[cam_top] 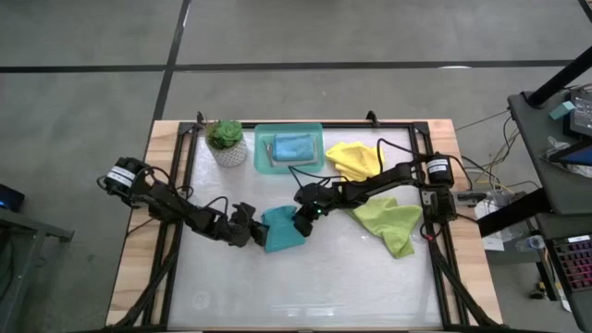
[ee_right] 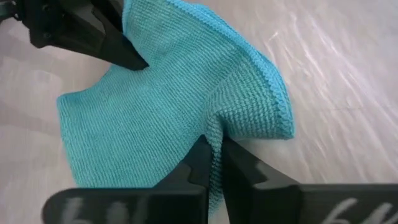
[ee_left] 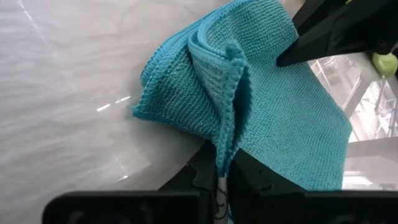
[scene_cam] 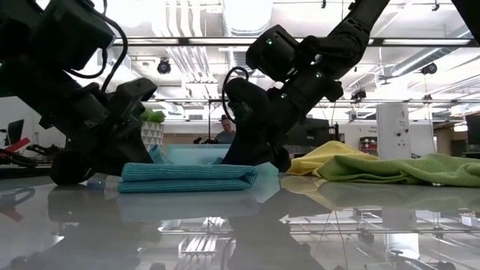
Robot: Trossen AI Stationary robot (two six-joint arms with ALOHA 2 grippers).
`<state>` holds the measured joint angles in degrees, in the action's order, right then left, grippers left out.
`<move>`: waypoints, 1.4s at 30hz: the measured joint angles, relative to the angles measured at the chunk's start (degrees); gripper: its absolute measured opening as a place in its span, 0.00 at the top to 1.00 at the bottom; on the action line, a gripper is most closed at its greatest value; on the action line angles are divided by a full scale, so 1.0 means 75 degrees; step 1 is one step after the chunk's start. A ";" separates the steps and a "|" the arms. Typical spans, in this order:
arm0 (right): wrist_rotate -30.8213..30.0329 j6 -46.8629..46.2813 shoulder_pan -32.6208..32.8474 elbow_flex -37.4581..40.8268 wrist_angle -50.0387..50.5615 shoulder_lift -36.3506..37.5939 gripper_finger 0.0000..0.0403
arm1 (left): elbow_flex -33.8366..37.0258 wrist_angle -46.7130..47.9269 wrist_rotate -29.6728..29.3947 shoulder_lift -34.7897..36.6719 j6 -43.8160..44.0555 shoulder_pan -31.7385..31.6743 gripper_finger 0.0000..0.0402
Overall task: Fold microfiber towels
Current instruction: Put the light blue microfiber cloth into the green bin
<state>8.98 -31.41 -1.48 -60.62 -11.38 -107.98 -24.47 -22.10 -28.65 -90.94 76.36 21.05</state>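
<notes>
Here, near the middle of the worktop (cam_top: 305, 287), the left pincer (cam_top: 256, 231) and the right pincer (cam_top: 301, 220) are each clamped on opposite edges of a teal-blue towel (cam_top: 280, 229), apparently so the two arms can lift and fold it together. The wrist views show what the overhead view cannot: cloth pinched into a raised ridge between each pair of dark fingers, while the low view shows the towel lying in flat layers. The overhead view takes in the yellow towel (cam_top: 351, 159), lime green towel (cam_top: 390, 222) and the teal tray (cam_top: 289, 150) holding another blue towel (cam_top: 293, 146).
</notes>
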 joint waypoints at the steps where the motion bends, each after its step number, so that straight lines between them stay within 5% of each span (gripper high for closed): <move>1: -0.0001 0.0026 0.0000 0.0000 -0.0011 0.0000 0.97 | 0.0000 0.0004 -0.0009 0.0000 -0.0051 0.0000 0.98; 14: -0.0003 0.0739 -0.0136 0.0000 0.0091 0.0601 0.98 | -0.0003 0.0060 -0.0236 0.0876 -0.2069 -0.0519 0.98; 28: -0.0016 0.1650 -0.1327 -0.0019 0.0341 0.1843 0.97 | -0.0171 -0.0002 0.0172 0.2849 -0.5690 -0.2701 0.99; 42: -0.0017 0.2681 -0.2593 -0.0821 0.0936 0.1897 0.97 | -0.1127 -0.0045 0.1349 0.2409 -0.7305 -0.4905 0.99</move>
<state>8.85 -11.30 -20.92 -66.78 -4.36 -93.76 -32.92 -22.43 -18.53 -72.87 21.57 -15.74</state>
